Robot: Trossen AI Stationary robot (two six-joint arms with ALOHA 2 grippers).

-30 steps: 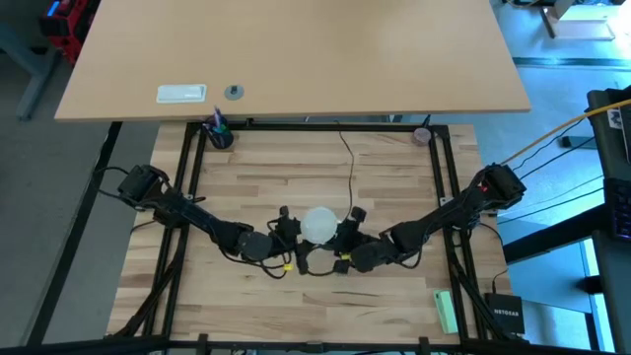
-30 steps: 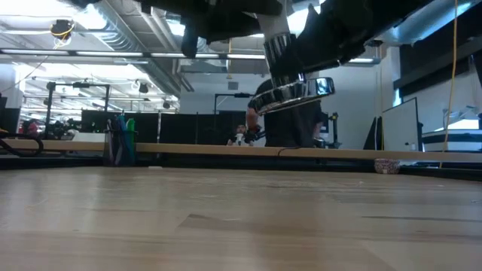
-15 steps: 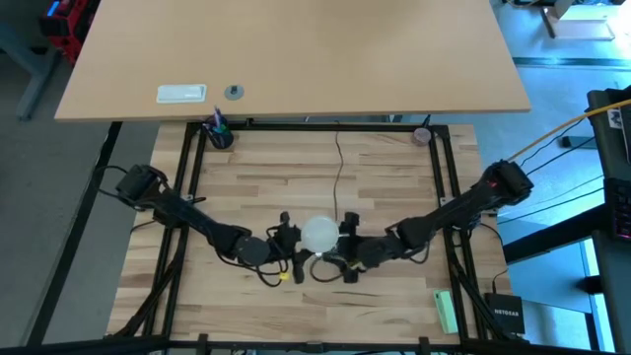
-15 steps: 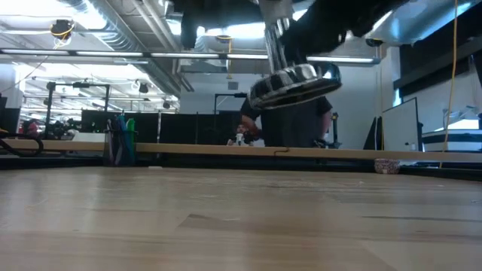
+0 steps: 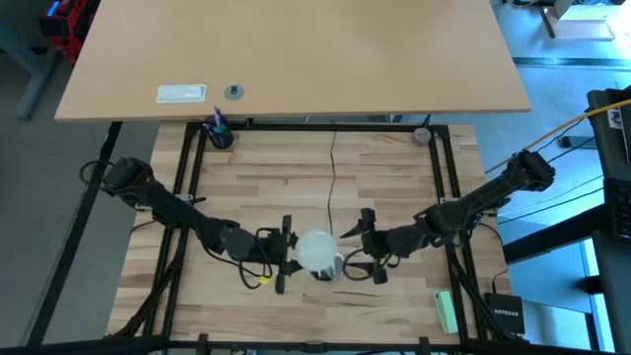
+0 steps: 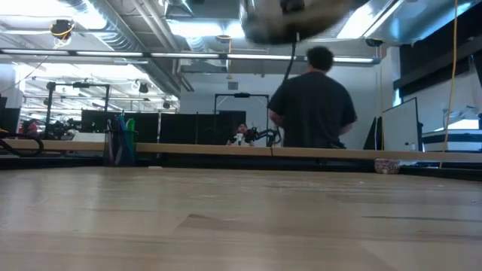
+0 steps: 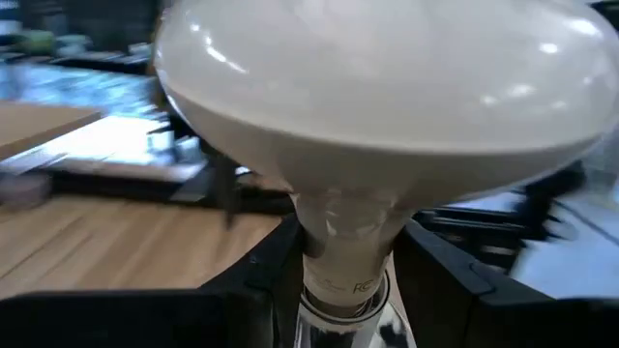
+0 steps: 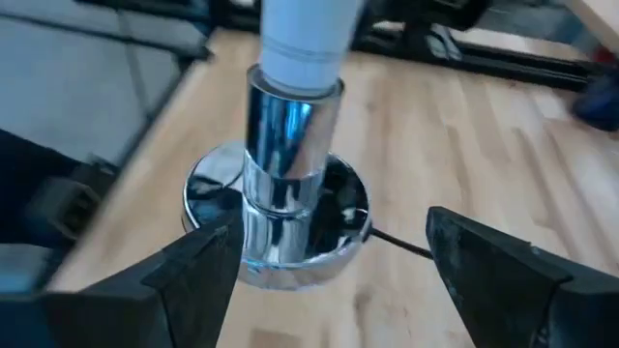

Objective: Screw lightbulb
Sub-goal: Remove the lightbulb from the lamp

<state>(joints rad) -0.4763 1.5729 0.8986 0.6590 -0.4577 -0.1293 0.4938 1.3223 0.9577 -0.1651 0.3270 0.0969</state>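
L end effector (image 5: 283,255) grips lightbulb (image 5: 317,250) neck; R end effector (image 5: 369,246) open beside socket (image 8: 280,198).

pen cup (image 5: 218,132), green block (image 5: 446,311), person (image 6: 312,102)

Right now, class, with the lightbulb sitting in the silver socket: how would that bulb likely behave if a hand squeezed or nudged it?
The lightbulb is probably fragile: its wide frosted dome looks like thin glass. It may be slippery, given the smooth, glossy surface. It seems top-heavy, so a nudge could lever it, since the dome tapers to a narrow neck in the socket, held by the left hand.
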